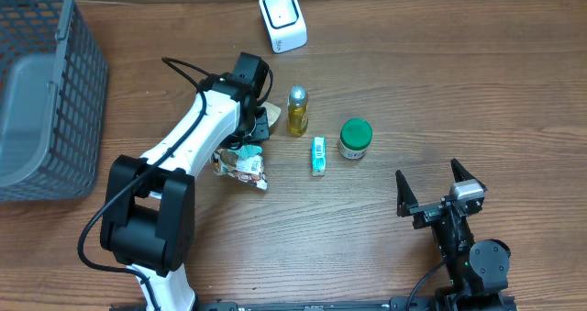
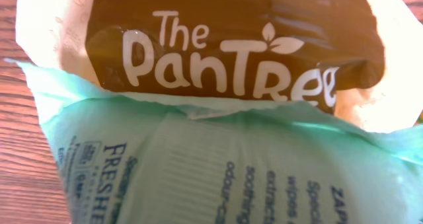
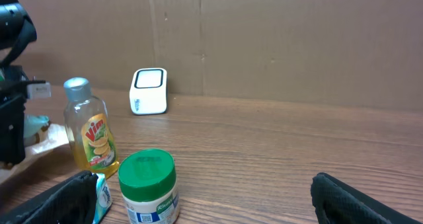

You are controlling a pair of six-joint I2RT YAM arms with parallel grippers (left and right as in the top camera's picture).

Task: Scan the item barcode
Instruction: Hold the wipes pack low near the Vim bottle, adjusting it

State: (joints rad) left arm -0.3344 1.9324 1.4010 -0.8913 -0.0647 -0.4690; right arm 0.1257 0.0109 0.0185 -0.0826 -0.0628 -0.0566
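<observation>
A mint-green wipes packet fills the lower part of the left wrist view, right up against the camera and covering the fingers. Behind it lies a brown "The PanTree" packet on the wood. From overhead, my left gripper hangs over that brown packet and appears shut on the wipes packet. The white scanner stands at the back of the table. My right gripper rests near the front right, open and holding nothing.
A yellow Vim bottle, a green-lidded jar and a small teal pack stand mid-table. A crumpled packet lies under the left arm. A grey mesh basket sits at the far left.
</observation>
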